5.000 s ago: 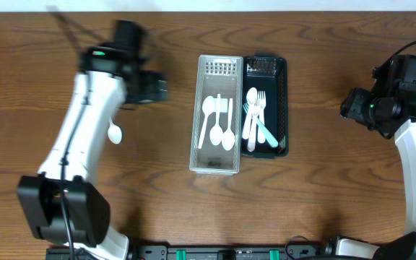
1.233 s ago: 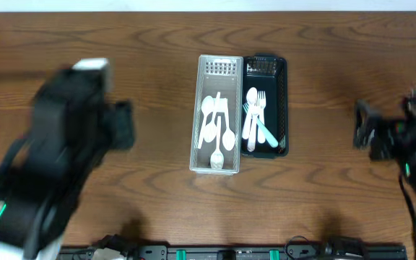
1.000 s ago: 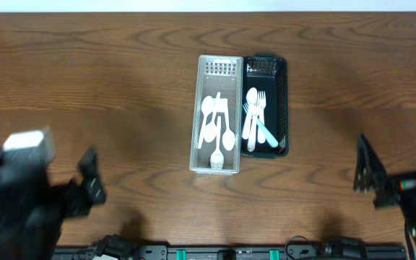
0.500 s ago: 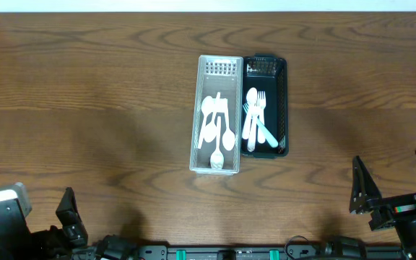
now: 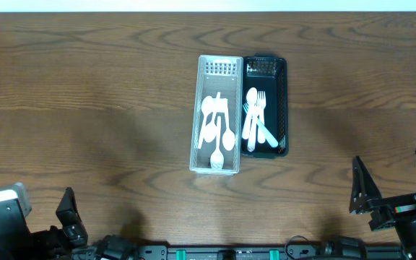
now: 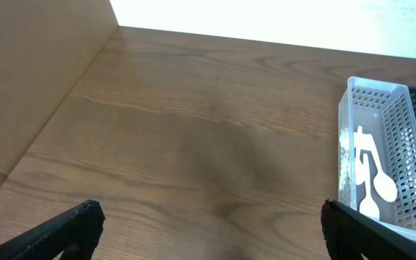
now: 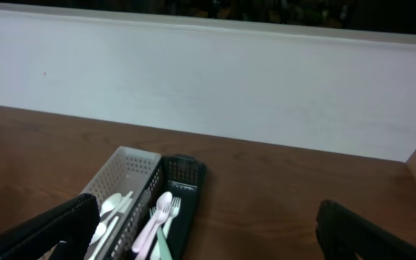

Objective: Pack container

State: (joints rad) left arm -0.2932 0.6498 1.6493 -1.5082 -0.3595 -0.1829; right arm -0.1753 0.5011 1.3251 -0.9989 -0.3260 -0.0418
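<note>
Your two containers sit side by side and touching in the middle of the worktop (image 5: 85, 108), somewhat nearer the far edge than the near one. The white perforated container (image 5: 202, 115) is on the left and holds white spoons (image 5: 219, 130). The black container (image 5: 284, 108) on the right holds white spoons, a white fork and one pale green utensil (image 5: 267, 134) lying slantwise among them. Any marks on the containers or cutlery are too small to read.

Your left fingers (image 6: 63, 231) are released and spread wide with nothing between them, down at the near left corner of the worktop. Your right fingers (image 7: 56, 224) are likewise parted and hold nothing, at the near right corner. Both sets are well apart from the containers.

Only the overhead view shows you the full contents of both containers. The left wrist view catches just the white container at its right edge, with several spoons inside and a sliver of the black one behind it. It also shows a brown panel (image 6: 27, 79) along the left edge of the worktop. The right wrist view gives you both containers from the near end, low in the frame, and a white wall (image 7: 208, 87) rising beyond the far edge.
</note>
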